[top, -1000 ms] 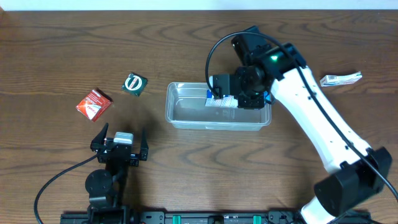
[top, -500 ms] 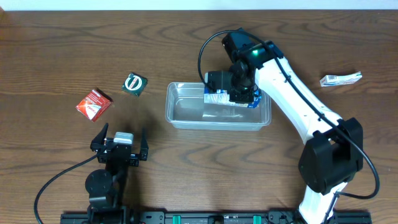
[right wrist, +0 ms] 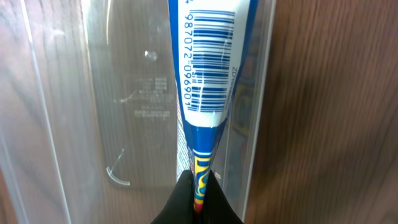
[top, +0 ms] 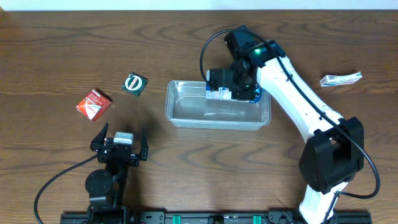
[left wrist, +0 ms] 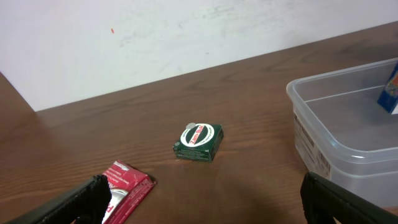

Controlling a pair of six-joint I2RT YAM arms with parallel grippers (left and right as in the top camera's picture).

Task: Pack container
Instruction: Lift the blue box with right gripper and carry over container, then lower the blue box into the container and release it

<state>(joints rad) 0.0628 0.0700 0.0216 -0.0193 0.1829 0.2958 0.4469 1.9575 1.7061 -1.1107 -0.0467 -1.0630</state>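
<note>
blue carton (right wrist: 209, 56) barcode: digits 987072 09690, upper centre, right wrist view
container (right wrist: 93, 124) base moulding: too faint to read
green box (left wrist: 198, 142) oval label: unreadable

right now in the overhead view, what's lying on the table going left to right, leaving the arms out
red packet → green box → container → white box

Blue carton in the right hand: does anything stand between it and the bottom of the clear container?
Nothing visible does. The right hand grips the blue carton at the container's far side, and the clear bottom under it is bare in the right wrist view.
</note>
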